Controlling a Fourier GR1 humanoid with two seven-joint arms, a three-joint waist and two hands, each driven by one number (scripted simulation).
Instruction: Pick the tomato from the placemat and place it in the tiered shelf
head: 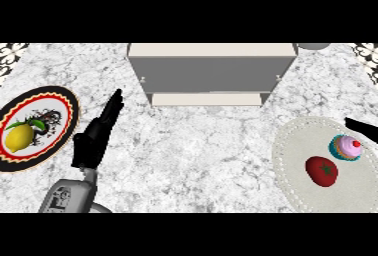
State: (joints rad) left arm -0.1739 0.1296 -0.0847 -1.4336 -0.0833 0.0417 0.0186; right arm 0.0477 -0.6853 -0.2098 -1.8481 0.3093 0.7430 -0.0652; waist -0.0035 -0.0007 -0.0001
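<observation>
the tomato (322,171) lies on the pale round placemat (295,165) at the near right of the marble bench (199,150), red with a small dark stem spot on top. just beyond it on the same placemat stands a cupcake (345,147) with pink frosting, a red cherry and a teal wrapper; the two are close but do not touch. the tiered shelf (211,75) sits at the far middle of the bench, a grey block with cream ledges, well apart from the tomato.

the left robot hand (94,137) shows at the near left, its black fingers straight and pointing away, holding nothing, with the grey forearm below it. just left of it is a plate (52,100) with a red and black patterned rim, and a lemon (20,137) lies on it.

the right robot hand (360,127) shows only as a black tip at the right edge, just beyond the cupcake; i cannot tell whether it is spread or curled.
</observation>
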